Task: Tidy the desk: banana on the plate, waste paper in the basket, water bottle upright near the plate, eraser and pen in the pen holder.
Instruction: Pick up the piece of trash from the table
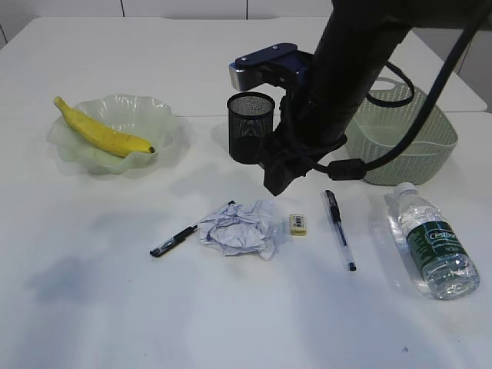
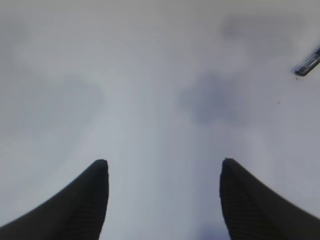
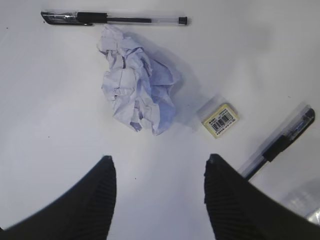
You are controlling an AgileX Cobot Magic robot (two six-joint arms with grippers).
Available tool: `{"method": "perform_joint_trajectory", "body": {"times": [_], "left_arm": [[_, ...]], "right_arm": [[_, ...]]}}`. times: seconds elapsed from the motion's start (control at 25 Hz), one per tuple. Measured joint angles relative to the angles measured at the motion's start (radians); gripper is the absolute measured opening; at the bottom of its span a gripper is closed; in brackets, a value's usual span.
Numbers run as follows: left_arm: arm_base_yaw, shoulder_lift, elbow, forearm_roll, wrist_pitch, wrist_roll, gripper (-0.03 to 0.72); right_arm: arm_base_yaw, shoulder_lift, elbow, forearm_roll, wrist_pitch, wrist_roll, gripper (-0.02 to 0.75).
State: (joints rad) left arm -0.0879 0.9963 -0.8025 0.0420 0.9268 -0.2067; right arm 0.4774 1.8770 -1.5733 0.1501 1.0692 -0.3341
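below, crinkled waste paper (image 3: 137, 95) ball, clear slim pen (image 3: 114, 19); both ribbed black pincers wide, empty

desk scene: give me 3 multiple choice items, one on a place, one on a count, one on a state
1. Where is the banana?
A. on the plate
B. in the basket
C. beside the bottle

2. How many pens lie on the desk?
A. one
B. two
C. four

3. How is the bottle?
A. upright
B. lying on its side
C. inside the basket

Answers:
1 A, it rests across the green plate.
2 B, one pen left of the paper, another pen right of the eraser.
3 B, it lies flat, cap toward the basket.
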Motion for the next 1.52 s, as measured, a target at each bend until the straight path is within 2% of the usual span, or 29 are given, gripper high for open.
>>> {"method": "perform_joint_trajectory", "body": {"times": [0.32, 0.48, 0.56, 0.76, 0.92, 1.2, 1.52], "left_arm": [[0.007, 0.083, 0.006, -0.029, -0.062, 0.000, 0.492], [0.066, 0.083, 0.033, -0.042, -0.095, 0.004, 0.492], [0.100, 0.083, 0.042, -0.062, -0.098, 0.029, 0.492], [0.112, 0.083, 0.046, -0.148, -0.065, 0.136, 0.492], [0.112, 0.083, 0.047, -0.189, -0.042, 0.186, 0.485], [0.112, 0.083, 0.047, -0.193, -0.046, 0.194, 0.476], [0.112, 0.083, 0.047, -0.195, -0.050, 0.196, 0.475]], "right_arm": [[0.029, 0.074, -0.008, 0.035, -0.004, -0.029, 0.433], [0.064, 0.108, -0.020, 0.036, -0.016, -0.034, 0.452], [0.072, 0.131, -0.040, 0.036, -0.023, -0.034, 0.470], [0.076, 0.181, -0.084, 0.031, -0.039, -0.036, 0.500], [0.076, 0.203, -0.114, -0.002, -0.050, -0.036, 0.510], [0.076, 0.233, -0.117, -0.089, -0.056, -0.038, 0.582], [0.076, 0.233, -0.128, -0.166, -0.059, -0.038, 0.591]]}}
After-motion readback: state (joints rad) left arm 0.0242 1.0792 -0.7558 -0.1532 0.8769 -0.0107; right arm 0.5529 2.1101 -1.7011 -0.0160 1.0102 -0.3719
